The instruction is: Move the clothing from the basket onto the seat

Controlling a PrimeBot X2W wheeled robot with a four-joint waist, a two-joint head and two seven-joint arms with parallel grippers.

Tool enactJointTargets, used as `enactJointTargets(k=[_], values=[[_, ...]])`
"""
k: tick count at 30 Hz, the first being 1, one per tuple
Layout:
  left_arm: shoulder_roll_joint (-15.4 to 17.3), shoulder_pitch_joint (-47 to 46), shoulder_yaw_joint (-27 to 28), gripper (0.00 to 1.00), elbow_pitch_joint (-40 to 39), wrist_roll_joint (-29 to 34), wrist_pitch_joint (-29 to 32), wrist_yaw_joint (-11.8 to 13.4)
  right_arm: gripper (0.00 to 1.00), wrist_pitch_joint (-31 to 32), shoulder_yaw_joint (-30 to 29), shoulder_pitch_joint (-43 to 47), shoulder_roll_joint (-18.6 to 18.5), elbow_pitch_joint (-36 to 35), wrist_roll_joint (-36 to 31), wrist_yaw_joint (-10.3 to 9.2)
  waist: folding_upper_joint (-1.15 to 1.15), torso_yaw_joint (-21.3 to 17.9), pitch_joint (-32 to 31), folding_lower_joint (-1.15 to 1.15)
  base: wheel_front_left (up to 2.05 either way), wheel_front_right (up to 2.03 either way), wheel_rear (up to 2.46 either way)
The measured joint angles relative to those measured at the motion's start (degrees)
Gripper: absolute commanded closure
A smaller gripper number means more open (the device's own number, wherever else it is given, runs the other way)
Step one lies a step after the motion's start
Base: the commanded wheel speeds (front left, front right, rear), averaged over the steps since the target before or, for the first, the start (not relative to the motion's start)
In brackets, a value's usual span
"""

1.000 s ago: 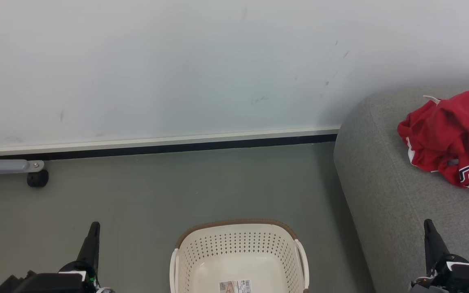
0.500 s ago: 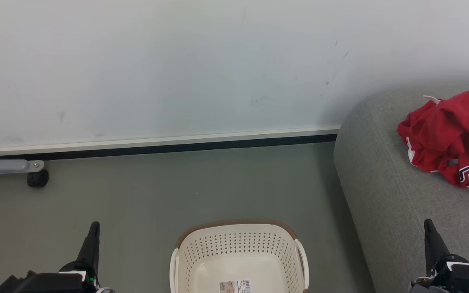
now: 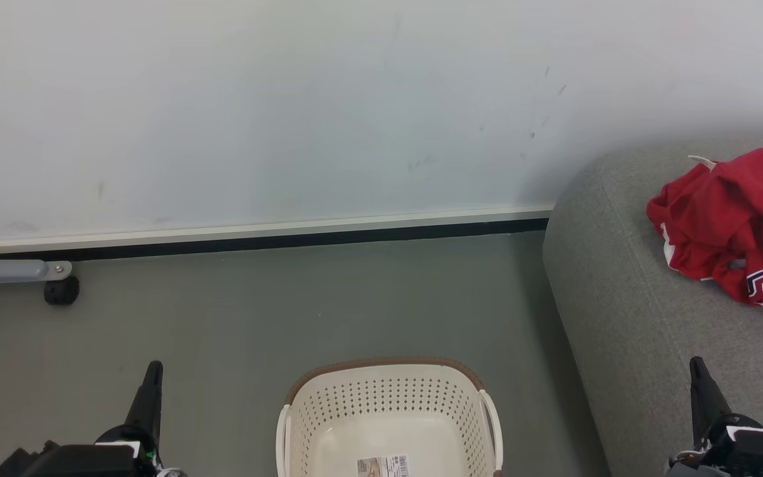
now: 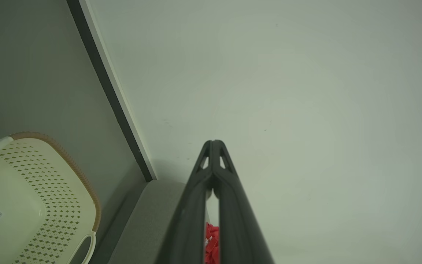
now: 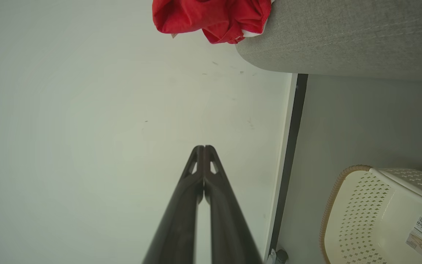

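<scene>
The red clothing (image 3: 732, 232) lies bunched on the grey seat (image 3: 620, 311) at the right, its navy-and-white lettering facing the front. The cream basket (image 3: 388, 411) stands on the floor at the bottom centre, with just a label sticker on its bottom in the part that shows. My left gripper (image 3: 153, 366) is shut and holds nothing, left of the basket. My right gripper (image 3: 695, 362) is shut too, over the seat's front part, below the clothing. In the right wrist view the clothing (image 5: 211, 16) hangs at the seat's (image 5: 343, 36) edge, and the basket (image 5: 379, 216) sits lower right.
A white wall (image 3: 289, 112) with a dark skirting strip (image 3: 262, 242) backs the grey floor (image 3: 289, 305). A grey leg on a black caster (image 3: 60, 290) stands at the far left by the wall.
</scene>
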Motion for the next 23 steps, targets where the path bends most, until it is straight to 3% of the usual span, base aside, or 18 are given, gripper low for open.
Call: enactJointTargets(k=[23], values=[[-0.01, 0.00, 0.00, 1.00, -0.01, 0.00, 0.00, 0.01, 1.00, 0.00, 0.01, 0.00, 0.00, 0.00, 0.01, 0.00, 0.00, 0.00, 0.01, 0.00, 0.00, 0.00, 0.00]])
